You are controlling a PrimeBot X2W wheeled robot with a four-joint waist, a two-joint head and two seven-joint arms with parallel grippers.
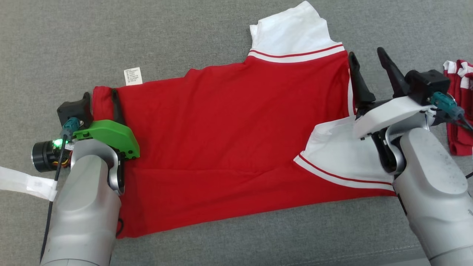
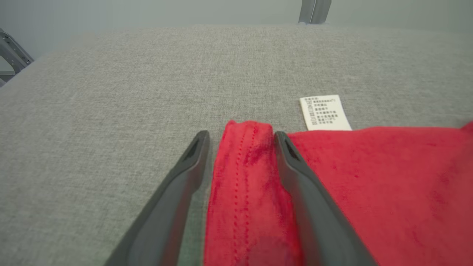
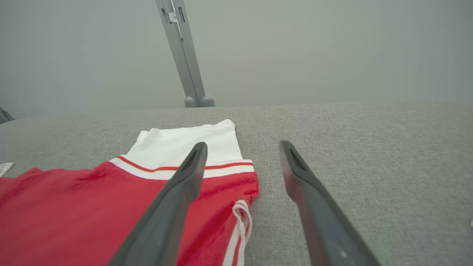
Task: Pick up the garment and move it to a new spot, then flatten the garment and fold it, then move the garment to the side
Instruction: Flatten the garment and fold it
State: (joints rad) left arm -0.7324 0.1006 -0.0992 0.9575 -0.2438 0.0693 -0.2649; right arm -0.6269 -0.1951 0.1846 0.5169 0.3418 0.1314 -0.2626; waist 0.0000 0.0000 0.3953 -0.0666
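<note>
A red garment (image 1: 229, 129) with white sleeves lies spread flat on the grey fabric surface (image 1: 184, 33). One white sleeve (image 1: 292, 31) points away at the far side, and the other (image 1: 340, 155) lies folded over the red body near my right forearm. My left gripper (image 1: 103, 98) sits low at the garment's left hem. In the left wrist view its jaws (image 2: 242, 135) stand apart with a raised ridge of red hem (image 2: 244, 192) between them. My right gripper (image 1: 367, 55) hovers open over the garment's right edge; the gripper (image 3: 242, 146) is empty, above the red cloth (image 3: 74, 207).
A white care label (image 1: 132, 76) sticks out from the far hem. Another red-and-white cloth (image 1: 460, 107) lies at the right edge. A white strip (image 1: 26, 183) lies by my left arm. A metal strut (image 3: 184, 55) stands beyond the far edge.
</note>
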